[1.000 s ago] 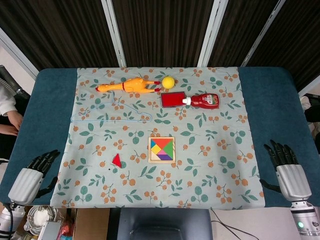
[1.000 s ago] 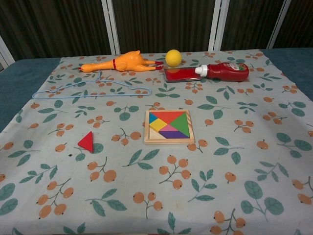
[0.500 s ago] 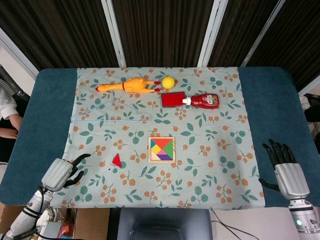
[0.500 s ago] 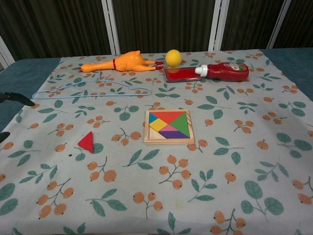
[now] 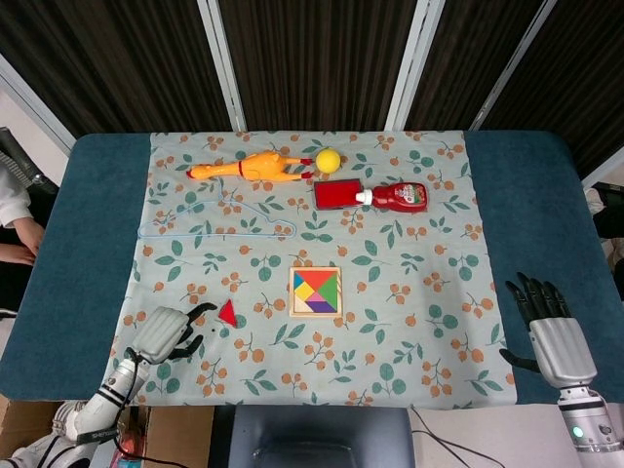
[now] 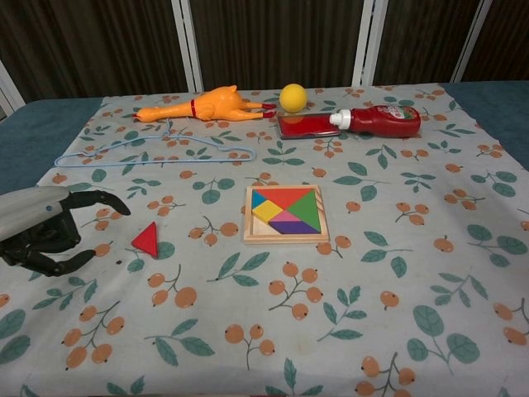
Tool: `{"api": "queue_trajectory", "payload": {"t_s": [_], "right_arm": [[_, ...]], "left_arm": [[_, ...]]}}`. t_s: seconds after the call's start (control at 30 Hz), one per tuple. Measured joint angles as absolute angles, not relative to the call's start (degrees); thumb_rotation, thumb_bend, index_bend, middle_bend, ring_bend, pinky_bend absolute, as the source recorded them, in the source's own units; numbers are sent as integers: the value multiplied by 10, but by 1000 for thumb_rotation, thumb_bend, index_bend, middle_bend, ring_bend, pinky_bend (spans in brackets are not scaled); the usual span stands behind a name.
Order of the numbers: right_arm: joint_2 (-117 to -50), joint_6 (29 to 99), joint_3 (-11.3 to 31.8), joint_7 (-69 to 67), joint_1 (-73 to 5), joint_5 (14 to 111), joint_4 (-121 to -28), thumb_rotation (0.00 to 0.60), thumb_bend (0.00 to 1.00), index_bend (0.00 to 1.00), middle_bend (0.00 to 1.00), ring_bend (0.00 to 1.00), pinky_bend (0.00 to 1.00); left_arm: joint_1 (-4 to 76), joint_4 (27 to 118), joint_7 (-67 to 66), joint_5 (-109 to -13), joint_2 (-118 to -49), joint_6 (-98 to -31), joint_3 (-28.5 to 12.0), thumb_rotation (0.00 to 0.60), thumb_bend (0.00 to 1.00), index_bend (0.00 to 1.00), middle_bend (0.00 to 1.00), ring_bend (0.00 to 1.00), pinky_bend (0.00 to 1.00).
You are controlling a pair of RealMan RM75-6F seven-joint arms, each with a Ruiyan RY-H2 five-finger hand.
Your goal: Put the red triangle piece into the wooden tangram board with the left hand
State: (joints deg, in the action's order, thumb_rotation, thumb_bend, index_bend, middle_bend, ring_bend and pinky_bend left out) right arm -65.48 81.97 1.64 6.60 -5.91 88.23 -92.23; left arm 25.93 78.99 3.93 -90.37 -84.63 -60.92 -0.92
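Note:
The red triangle piece point(image 5: 227, 313) point(image 6: 146, 241) lies flat on the floral cloth, left of the wooden tangram board point(image 5: 316, 291) point(image 6: 285, 213). The board holds several coloured pieces, with a bare wooden gap at its lower left corner. My left hand point(image 5: 168, 332) point(image 6: 48, 227) hovers just left of the triangle with its fingers spread and curved toward it, holding nothing and not touching the piece. My right hand point(image 5: 552, 329) hovers at the table's right front edge, fingers apart and empty; the chest view does not show it.
A rubber chicken point(image 5: 253, 167), a yellow ball point(image 5: 329, 159) and a ketchup bottle point(image 5: 398, 196) beside a red flat case point(image 5: 334, 193) lie along the back. A thin blue wire hanger point(image 5: 210, 221) lies at the back left. Bare teal table point(image 5: 546, 214) flanks the cloth.
My left hand has swung in from the table's left front corner onto the cloth, ending close beside the red triangle. The right hand has barely shifted.

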Motion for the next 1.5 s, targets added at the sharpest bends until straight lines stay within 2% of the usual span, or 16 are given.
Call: {"api": "queue_trajectory", "payload": {"t_s": [0.23, 0.47, 1.5], "right_arm": [[-649, 820, 14, 53, -59, 885, -924, 600, 203, 0, 0, 0, 0], [-646, 816, 12, 47, -60, 887, -926, 600, 203, 0, 0, 0, 0], [-637, 804, 4, 34, -65, 891, -933, 600, 202, 0, 0, 0, 0]], "left_arm": [[276, 756, 18, -896, -877, -600, -12, 600, 426, 204, 1000, 1000, 1000], [293, 707, -5, -904, -904, -597, -6, 600, 415, 242, 1000, 1000, 1000], [334, 648, -34, -910, -947, -593, 5, 600, 414, 354, 1000, 1000, 1000]]}}
